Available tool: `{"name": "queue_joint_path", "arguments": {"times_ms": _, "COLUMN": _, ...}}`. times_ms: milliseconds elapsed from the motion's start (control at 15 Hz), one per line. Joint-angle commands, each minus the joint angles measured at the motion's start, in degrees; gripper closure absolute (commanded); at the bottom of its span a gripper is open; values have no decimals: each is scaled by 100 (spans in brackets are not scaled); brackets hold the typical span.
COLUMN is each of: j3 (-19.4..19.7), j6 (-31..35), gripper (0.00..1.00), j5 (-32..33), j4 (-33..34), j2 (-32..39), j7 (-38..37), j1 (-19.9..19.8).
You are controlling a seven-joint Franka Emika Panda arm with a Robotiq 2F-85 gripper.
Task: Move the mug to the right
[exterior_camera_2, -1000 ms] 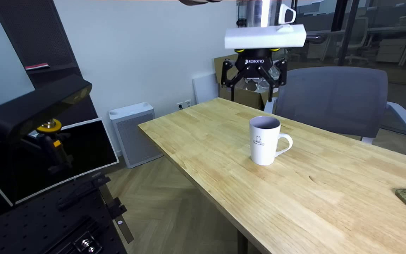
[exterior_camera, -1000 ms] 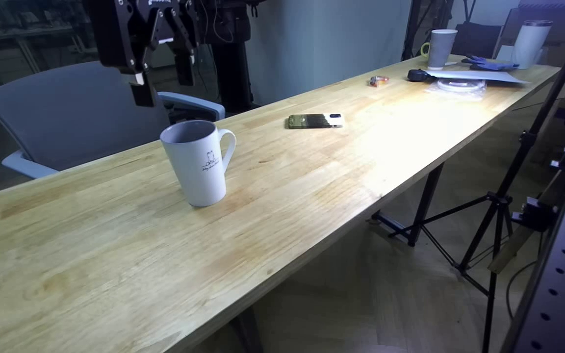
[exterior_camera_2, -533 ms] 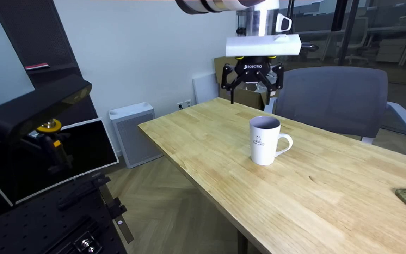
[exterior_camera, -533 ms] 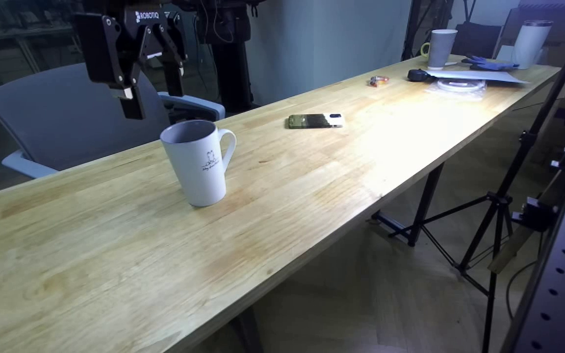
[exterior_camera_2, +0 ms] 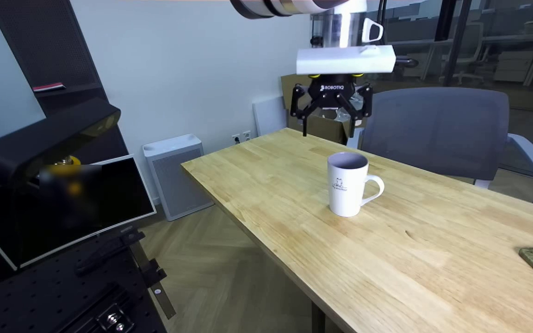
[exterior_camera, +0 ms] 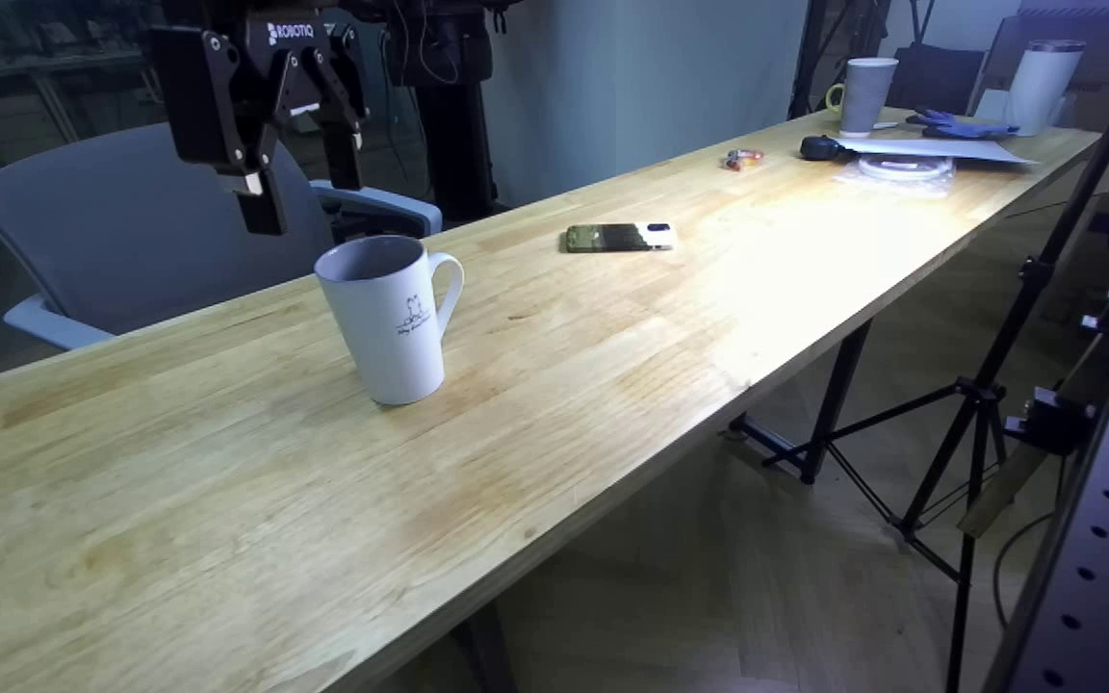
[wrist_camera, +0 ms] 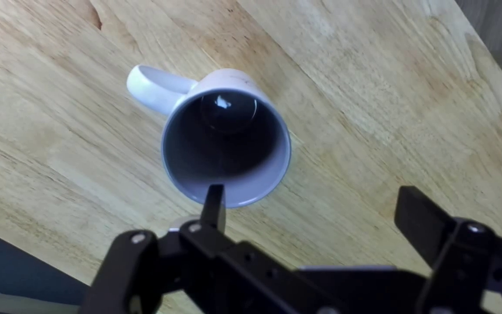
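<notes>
The mug is white, tall and slightly tapered, with a grey inside and a small dark print on its side. It stands upright on the table in both exterior views (exterior_camera: 386, 332) (exterior_camera_2: 344, 192), with its handle pointing right. In the wrist view the mug (wrist_camera: 227, 148) is left of centre, handle to the upper left, and its inside looks empty. My gripper (exterior_camera: 306, 200) is open and empty, above the mug's height and apart from it. It also shows in an exterior view (exterior_camera_2: 328, 132) and the wrist view (wrist_camera: 312, 194), where the left fingertip overlaps the mug's rim.
A phone (exterior_camera: 618, 238) lies on the wooden table (exterior_camera: 227, 500). Farther along are a grey cup (exterior_camera: 866, 96), a white tumbler (exterior_camera: 1044, 87), a blue glove (exterior_camera: 964, 123) and papers. An office chair (exterior_camera_2: 437, 129) stands against the table's edge.
My gripper came down and shifted slightly left in both exterior views between one second and half a second ago. It has hardly moved since. The mug has not moved.
</notes>
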State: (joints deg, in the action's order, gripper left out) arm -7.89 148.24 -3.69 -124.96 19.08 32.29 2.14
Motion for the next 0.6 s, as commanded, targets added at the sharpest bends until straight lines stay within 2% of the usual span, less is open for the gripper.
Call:
{"name": "queue_joint_path", "arguments": {"times_ms": 0, "j3": -119, "j6": -40, "gripper": 0, "j5": 87, "j4": 67, "j2": 121, "j7": -71, "j1": -100}}
{"name": "queue_joint_path", "arguments": {"times_ms": 533, "j3": -52, "j6": 184, "gripper": 0, "j5": 464, "j4": 39, "j2": 349, "j7": -183, "j1": -55}}
